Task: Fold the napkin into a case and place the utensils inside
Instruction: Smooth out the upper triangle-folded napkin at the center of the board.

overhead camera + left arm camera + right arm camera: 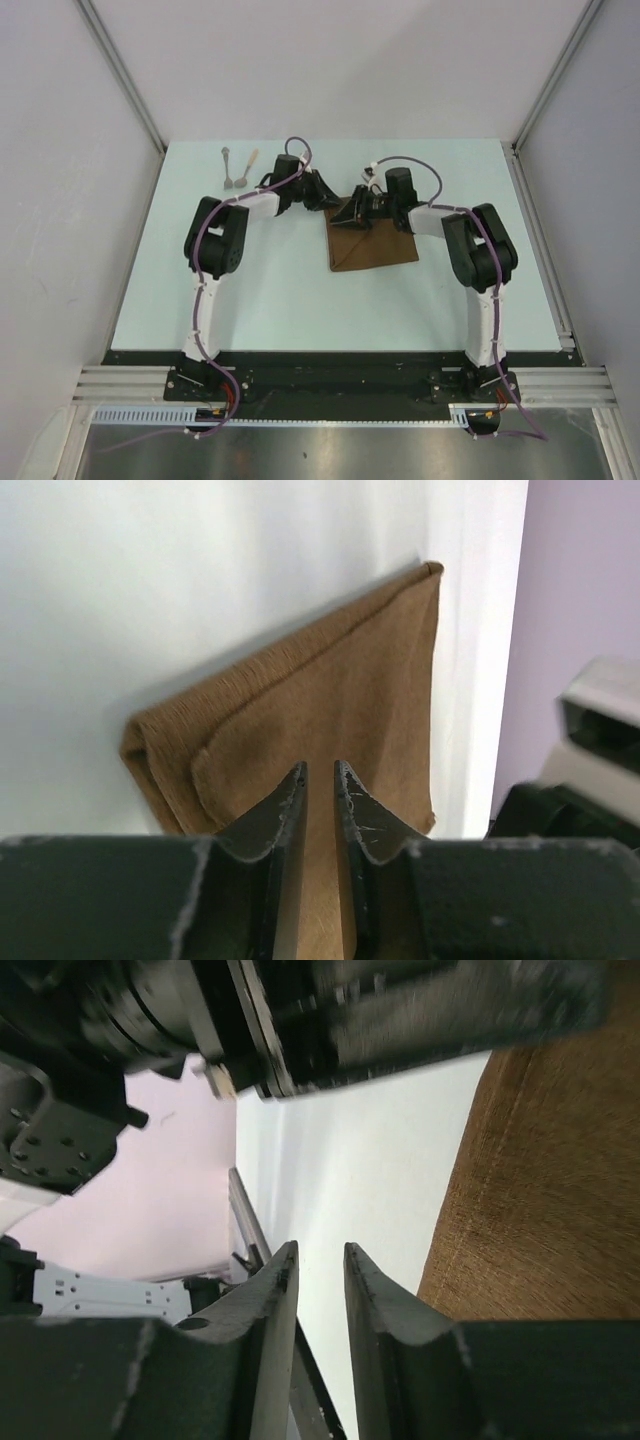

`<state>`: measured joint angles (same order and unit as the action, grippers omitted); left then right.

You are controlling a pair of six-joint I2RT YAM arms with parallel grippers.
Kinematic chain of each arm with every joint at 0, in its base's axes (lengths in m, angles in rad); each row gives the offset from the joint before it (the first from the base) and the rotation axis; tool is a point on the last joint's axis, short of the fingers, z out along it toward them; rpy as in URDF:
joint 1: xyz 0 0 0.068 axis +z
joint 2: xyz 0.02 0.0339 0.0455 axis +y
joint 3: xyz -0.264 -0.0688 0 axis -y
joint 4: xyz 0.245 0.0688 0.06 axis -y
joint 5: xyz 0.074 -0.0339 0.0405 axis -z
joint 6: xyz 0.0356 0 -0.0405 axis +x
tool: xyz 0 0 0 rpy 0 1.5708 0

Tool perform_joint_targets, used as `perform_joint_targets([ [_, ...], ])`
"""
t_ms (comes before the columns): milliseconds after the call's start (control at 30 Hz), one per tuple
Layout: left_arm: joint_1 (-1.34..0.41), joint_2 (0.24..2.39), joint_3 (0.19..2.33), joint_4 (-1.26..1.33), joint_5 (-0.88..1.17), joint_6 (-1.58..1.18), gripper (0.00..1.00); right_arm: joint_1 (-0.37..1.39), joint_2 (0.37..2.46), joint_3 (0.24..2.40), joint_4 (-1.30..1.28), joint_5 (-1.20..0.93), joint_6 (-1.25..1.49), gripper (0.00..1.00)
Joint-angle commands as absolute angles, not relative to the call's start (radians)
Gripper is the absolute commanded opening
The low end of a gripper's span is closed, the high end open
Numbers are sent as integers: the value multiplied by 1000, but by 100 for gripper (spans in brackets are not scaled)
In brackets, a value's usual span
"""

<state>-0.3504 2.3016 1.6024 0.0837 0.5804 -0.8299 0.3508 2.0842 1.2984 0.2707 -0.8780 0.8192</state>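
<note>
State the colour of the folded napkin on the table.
Plain brown, no pattern; the napkin shows best in the left wrist view.

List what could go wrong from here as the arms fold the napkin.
1. The left gripper and right gripper crowd the napkin's far corner and could collide.
2. The left gripper hangs over a folded flap; a drag might undo it.
3. The utensils lie close to the left arm, which could bump them.
</note>
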Motion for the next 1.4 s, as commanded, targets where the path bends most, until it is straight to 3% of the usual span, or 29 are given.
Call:
perform_joint_targets([
  [0, -328, 2347, 1669, 78, 569, -838, 20, 365, 2132, 1270, 471, -914, 891, 28],
  [167, -313, 2404, 1671, 49, 572, -889, 14, 400, 2195, 1269, 495, -925, 900, 25],
  [367, -301, 2434, 1718, 6, 557, -899, 0, 448, 2218, 1178, 529, -925, 897, 24],
  [600, -301, 2457, 1736, -34, 560, -905, 0, 463, 2145, 1008, 529, -901, 852, 23],
  [900, -301, 2441, 1744, -49, 552, -879, 0, 439, 1996, 1124, 250, -851, 684, 23],
  [1133, -301, 2379, 1756, -44, 591, -862, 1, 382, 2131, 1301, 322, -884, 770, 23],
  [1367, -301, 2333, 1776, -88, 591, -854, 7, 367, 2272, 1428, 362, -884, 824, 22],
])
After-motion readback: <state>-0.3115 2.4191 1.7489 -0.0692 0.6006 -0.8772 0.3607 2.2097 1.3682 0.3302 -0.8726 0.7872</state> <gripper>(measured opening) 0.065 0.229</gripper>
